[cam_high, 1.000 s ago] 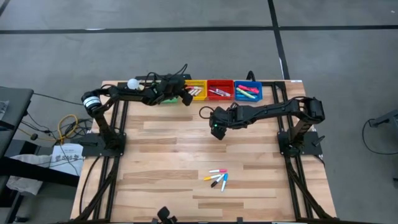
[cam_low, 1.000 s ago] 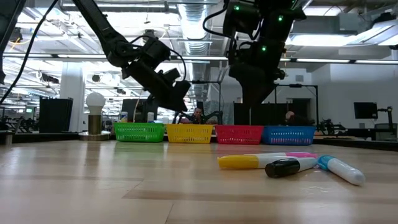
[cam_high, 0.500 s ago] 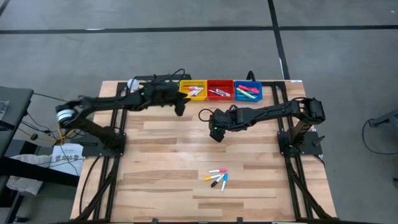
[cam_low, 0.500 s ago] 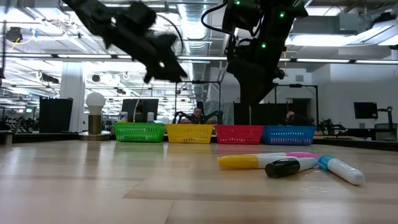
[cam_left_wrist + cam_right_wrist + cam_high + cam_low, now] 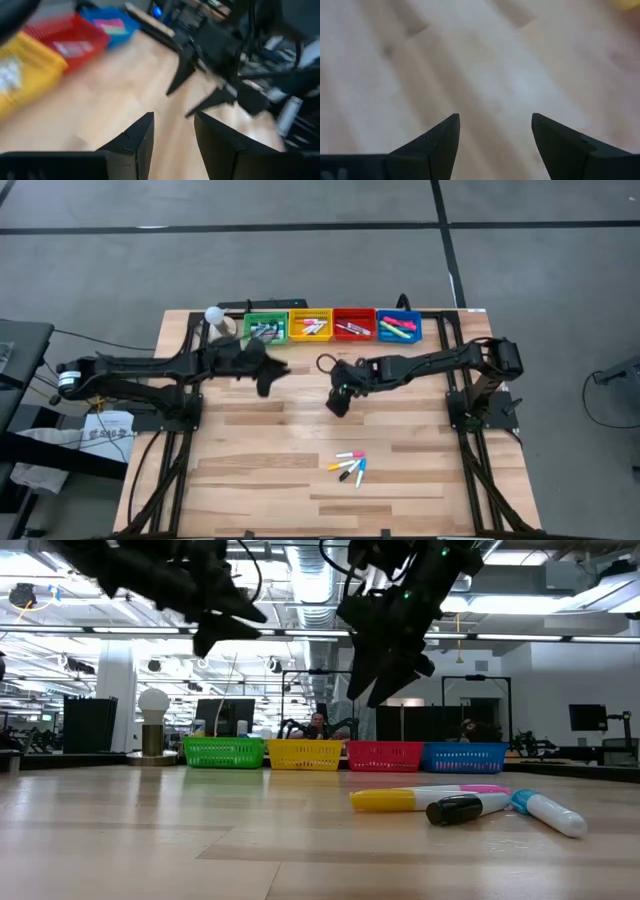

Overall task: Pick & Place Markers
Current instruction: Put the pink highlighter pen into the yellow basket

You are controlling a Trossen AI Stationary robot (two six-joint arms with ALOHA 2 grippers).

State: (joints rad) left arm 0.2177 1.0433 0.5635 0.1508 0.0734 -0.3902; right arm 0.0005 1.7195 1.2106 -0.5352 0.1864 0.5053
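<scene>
High view, bins: I take the row of four bins as my landmark, green bin [image 5: 264,329], yellow bin [image 5: 310,326], red bin [image 5: 353,325] and blue bin [image 5: 399,327], along the far edge of the table [image 5: 250,450].
High view, left gripper: I see the left gripper [image 5: 268,378] just in front of the green bin, above bare wood.
High view, right gripper: the right gripper [image 5: 337,402] hangs in front of the red bin, a little farther out from the row.
High view, markers: a small loose cluster of markers [image 5: 349,466] lies well in front of the bins, toward the near edge; more markers fill the bins.
Low view, markers: a yellow one [image 5: 395,800], a black-capped one [image 5: 468,808] and a blue-tipped one [image 5: 546,813] lie together on the wood, well clear of both arms.
Left wrist view, fingers: the left fingers [image 5: 137,140] stand apart with nothing between them; the picture is smeared, so the dark shape beyond is probably the other arm.
Right wrist view, fingers: the right fingers [image 5: 438,138] are spread wide over bare table, empty.
</scene>
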